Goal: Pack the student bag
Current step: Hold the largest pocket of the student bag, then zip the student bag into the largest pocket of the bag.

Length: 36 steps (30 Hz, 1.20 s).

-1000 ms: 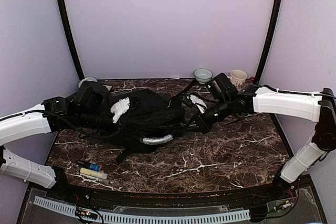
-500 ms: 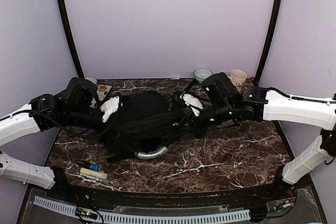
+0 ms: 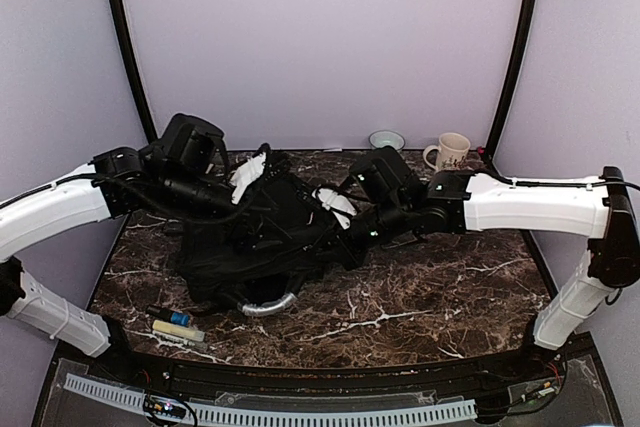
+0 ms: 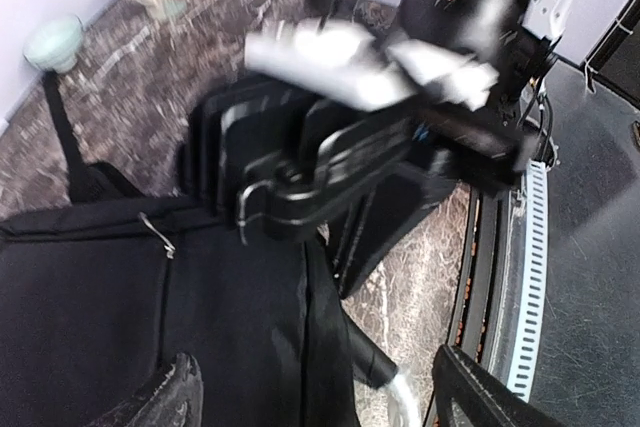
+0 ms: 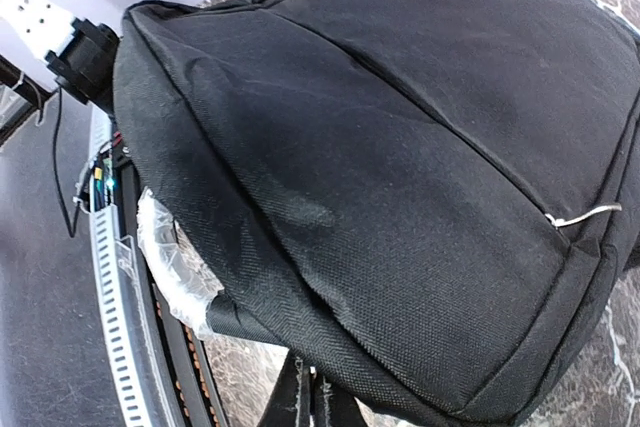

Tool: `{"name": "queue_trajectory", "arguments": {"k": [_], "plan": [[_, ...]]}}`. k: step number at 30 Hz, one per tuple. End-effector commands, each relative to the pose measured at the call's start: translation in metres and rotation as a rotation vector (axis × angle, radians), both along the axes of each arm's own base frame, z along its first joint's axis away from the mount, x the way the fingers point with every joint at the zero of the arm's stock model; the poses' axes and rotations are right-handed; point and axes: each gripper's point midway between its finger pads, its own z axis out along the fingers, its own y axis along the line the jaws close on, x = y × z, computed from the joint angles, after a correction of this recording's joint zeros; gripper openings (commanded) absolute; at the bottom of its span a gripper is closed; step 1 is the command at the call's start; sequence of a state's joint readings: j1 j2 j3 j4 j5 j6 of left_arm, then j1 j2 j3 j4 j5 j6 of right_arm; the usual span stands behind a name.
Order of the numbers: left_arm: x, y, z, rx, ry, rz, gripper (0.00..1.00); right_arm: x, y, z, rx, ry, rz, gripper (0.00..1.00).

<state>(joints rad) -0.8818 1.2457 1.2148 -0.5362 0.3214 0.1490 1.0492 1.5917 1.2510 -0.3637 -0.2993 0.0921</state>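
Note:
The student bag (image 3: 250,247) lies bunched up on the marble table, its grey handle (image 3: 268,305) hanging toward the front edge. My left gripper (image 3: 250,172) hovers over the bag's back left part; in the left wrist view it (image 4: 320,402) stands open, with black fabric (image 4: 150,297) and a strap below its spread fingers. My right gripper (image 3: 335,205) is at the bag's right side. In the right wrist view the bag (image 5: 400,147) fills the frame, and the gripper (image 5: 315,402) is shut on the bag's lower edge. The plastic-wrapped handle (image 5: 170,257) shows at left.
A cream mug (image 3: 452,151) and a pale bowl (image 3: 386,139) stand at the back right by the wall. A blue-capped item (image 3: 170,316) and a cream stick (image 3: 178,331) lie near the front left edge. Bare marble (image 3: 450,277) spreads to the bag's right.
The left gripper has opened and risen over the bag's back. The right gripper moved left with the bag's edge; the bag bunched up and the handle slid toward the front left.

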Motion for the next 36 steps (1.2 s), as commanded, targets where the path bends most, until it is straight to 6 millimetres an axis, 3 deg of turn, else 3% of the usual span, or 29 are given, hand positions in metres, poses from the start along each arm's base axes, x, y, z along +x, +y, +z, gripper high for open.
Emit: {"name": "queue_trajectory", "arguments": {"k": [1,5,8,14,17,19,21,27,33,36], "plan": [[-0.003,-0.013,-0.009,-0.018,0.062,-0.032,0.80,-0.005,0.024,0.071,0.241,-0.066,0.062,0.00],[-0.004,-0.009,-0.032,0.034,0.066,-0.042,0.70,-0.008,0.020,0.074,0.262,-0.071,0.060,0.00],[0.001,-0.005,-0.046,0.086,0.062,-0.019,0.56,-0.009,0.017,0.078,0.272,-0.077,0.058,0.00],[0.008,0.003,-0.056,0.145,-0.001,-0.008,0.02,-0.011,0.011,0.088,0.308,-0.084,0.044,0.00],[0.012,0.011,-0.053,0.168,-0.047,0.016,0.00,-0.012,0.003,0.081,0.284,-0.074,0.029,0.00],[0.015,0.018,-0.046,0.167,-0.084,0.043,0.00,-0.012,-0.007,0.066,0.231,-0.062,0.013,0.00],[0.015,0.024,-0.039,0.152,-0.117,0.060,0.00,-0.011,-0.023,0.039,0.169,-0.036,-0.020,0.00],[0.001,0.042,-0.030,0.130,-0.141,0.066,0.00,0.023,-0.067,-0.003,0.166,0.020,-0.204,0.00],[-0.014,0.044,-0.026,0.084,-0.118,0.024,0.00,0.048,-0.061,-0.040,0.138,0.016,-0.249,0.00],[-0.020,0.043,-0.029,0.066,-0.107,0.001,0.00,0.075,-0.050,-0.078,0.098,0.037,-0.309,0.00]]}}
